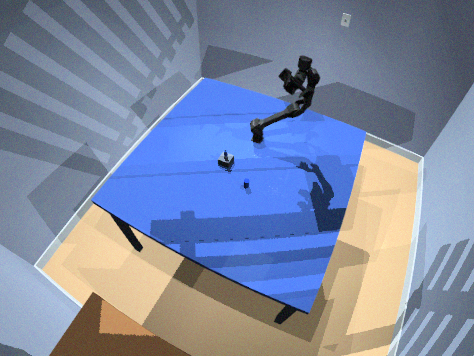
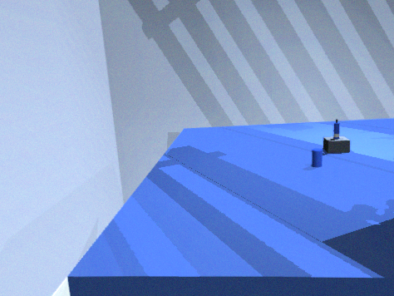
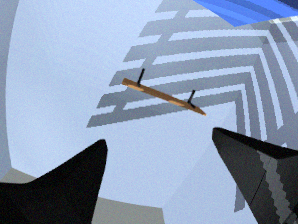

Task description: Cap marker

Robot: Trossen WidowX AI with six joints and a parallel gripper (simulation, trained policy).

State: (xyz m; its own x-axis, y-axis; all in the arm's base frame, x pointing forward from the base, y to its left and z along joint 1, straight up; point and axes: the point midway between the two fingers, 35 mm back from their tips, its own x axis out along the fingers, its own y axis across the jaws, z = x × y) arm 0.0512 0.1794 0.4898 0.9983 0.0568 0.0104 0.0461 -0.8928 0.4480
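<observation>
The marker [image 1: 225,153] [image 2: 337,130] stands upright in the holder block [image 1: 226,164] [image 2: 337,146], with a narrow dark tip bare at its top. The blue cap [image 1: 246,183] [image 2: 317,158] stands upright on the table, apart from the block. My gripper [image 3: 160,139] is open, with two dark fingers wide apart and nothing between them in the wrist view. In the top view the folded arm is raised, away from marker and cap; its fingers are too small there to make out. The gripper is outside the exterior view.
The blue table [image 1: 200,200] [image 2: 233,245] carries the arm's dark shadow and striped light. The arm [image 1: 275,118] stands beyond the block and cap in the top view. The wrist view faces a wall with a wooden shelf [image 3: 166,97]; a corner of the table [image 3: 245,12] shows at its top.
</observation>
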